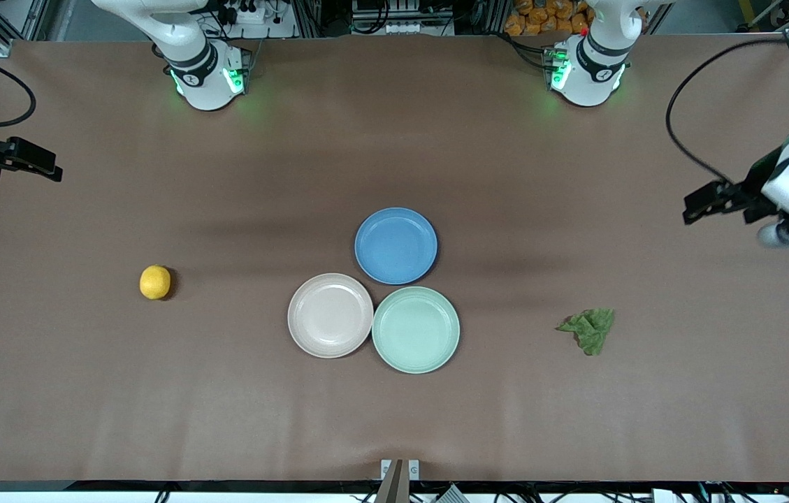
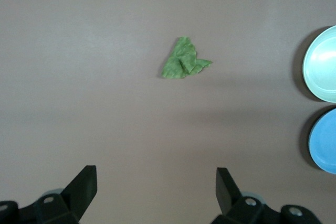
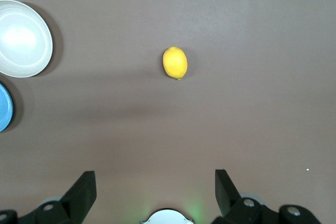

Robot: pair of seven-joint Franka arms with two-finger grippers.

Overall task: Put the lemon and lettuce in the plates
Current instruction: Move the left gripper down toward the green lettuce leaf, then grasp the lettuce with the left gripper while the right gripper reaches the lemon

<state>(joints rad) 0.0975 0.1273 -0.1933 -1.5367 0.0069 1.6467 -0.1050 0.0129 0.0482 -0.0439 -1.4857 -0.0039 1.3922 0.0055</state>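
Observation:
The lemon [image 1: 155, 282] lies on the brown table toward the right arm's end; it also shows in the right wrist view [image 3: 175, 62]. The lettuce [image 1: 588, 328] lies toward the left arm's end and shows in the left wrist view [image 2: 184, 65]. The pink-beige plate [image 1: 330, 315] and the mint green plate [image 1: 416, 330] sit side by side mid-table, both empty. My right gripper [image 1: 38, 164] hangs open and empty over the table's right-arm end. My left gripper [image 1: 705, 202] hangs open and empty over the left-arm end. Both are well apart from their objects.
An empty blue plate [image 1: 395, 245] sits close to the other two, farther from the front camera. The mint plate [image 2: 323, 64] and blue plate [image 2: 324, 140] show in the left wrist view, the pink plate [image 3: 21, 38] in the right wrist view. Cables hang at both table ends.

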